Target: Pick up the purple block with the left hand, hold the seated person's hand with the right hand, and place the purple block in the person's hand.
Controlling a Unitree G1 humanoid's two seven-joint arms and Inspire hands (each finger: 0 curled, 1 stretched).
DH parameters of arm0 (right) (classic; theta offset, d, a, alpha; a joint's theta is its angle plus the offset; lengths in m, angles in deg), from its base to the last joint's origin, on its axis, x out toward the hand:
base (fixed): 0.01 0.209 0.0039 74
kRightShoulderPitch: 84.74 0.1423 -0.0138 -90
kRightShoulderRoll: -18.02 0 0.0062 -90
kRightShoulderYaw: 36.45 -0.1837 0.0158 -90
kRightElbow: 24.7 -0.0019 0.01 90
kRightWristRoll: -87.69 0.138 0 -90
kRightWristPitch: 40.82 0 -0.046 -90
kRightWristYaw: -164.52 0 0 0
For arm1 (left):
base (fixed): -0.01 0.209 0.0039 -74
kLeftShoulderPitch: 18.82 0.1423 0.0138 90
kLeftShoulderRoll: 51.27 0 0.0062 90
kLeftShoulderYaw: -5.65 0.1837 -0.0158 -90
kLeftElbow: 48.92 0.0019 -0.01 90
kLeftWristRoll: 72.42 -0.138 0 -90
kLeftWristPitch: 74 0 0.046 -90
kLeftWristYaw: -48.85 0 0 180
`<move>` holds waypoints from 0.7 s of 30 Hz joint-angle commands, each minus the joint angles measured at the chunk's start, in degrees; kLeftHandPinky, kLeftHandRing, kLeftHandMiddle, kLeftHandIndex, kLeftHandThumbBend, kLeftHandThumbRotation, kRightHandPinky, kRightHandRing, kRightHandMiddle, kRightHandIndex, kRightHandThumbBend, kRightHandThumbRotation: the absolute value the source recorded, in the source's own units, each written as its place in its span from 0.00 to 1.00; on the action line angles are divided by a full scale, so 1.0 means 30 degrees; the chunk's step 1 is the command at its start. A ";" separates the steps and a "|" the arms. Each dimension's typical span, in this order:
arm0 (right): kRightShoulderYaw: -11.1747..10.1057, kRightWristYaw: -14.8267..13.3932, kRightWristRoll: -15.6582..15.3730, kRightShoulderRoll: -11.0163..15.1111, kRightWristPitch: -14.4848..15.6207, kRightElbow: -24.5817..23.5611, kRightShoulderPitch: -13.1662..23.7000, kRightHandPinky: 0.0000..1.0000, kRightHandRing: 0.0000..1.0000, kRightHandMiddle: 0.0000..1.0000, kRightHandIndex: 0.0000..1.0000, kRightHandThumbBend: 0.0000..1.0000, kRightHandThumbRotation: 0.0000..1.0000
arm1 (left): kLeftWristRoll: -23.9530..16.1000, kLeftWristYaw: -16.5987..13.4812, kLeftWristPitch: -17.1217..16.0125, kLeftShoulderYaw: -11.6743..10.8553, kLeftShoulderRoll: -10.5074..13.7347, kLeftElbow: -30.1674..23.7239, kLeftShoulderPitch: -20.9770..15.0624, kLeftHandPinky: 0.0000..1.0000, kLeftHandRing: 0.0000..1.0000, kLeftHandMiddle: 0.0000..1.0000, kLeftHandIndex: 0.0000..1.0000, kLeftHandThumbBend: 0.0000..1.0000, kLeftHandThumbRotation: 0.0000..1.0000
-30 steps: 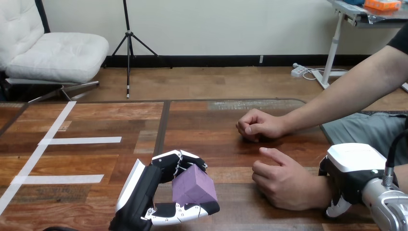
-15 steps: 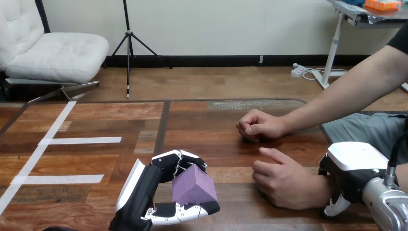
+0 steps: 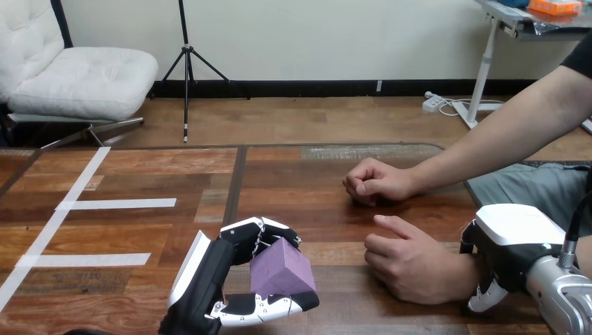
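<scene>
The purple block [image 3: 280, 269] sits low in the view, left of centre, well above the wooden table [image 3: 300, 181]. My left hand [image 3: 209, 276] is shut on it, with the fingers curled over its top and the thumb under its near edge. To its right the person's near hand [image 3: 412, 262] rests palm down on the table, loosely curled. My right hand [image 3: 516, 237] lies over that hand's wrist at the right edge. One white fingertip [image 3: 484, 300] curls round below the wrist.
The person's far hand [image 3: 377, 181] rests as a fist on the table behind the near one, its forearm running off to the upper right. White tape strips [image 3: 119, 204] mark the table's left part.
My right hand and the person's near hand have shifted slightly left and up together. The left hand and the block have not moved.
</scene>
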 commanded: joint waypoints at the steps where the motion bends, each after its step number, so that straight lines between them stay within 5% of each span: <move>1: -0.0693 -0.0444 0.0420 0.0216 0.0095 -0.0736 0.0411 0.36 0.45 0.52 0.54 0.76 0.00 | 0.0374 0.0008 -0.0229 -0.0233 -0.0322 -0.0104 -0.0987 0.40 0.46 0.52 0.54 0.78 0.10; 21: -0.1098 -0.0567 0.1159 0.0309 -0.0120 -0.2138 0.0296 0.37 0.45 0.52 0.51 0.76 0.00 | 0.0266 0.0096 -0.0063 -0.0167 -0.0672 -0.0234 -0.1155 0.40 0.46 0.52 0.54 0.79 0.10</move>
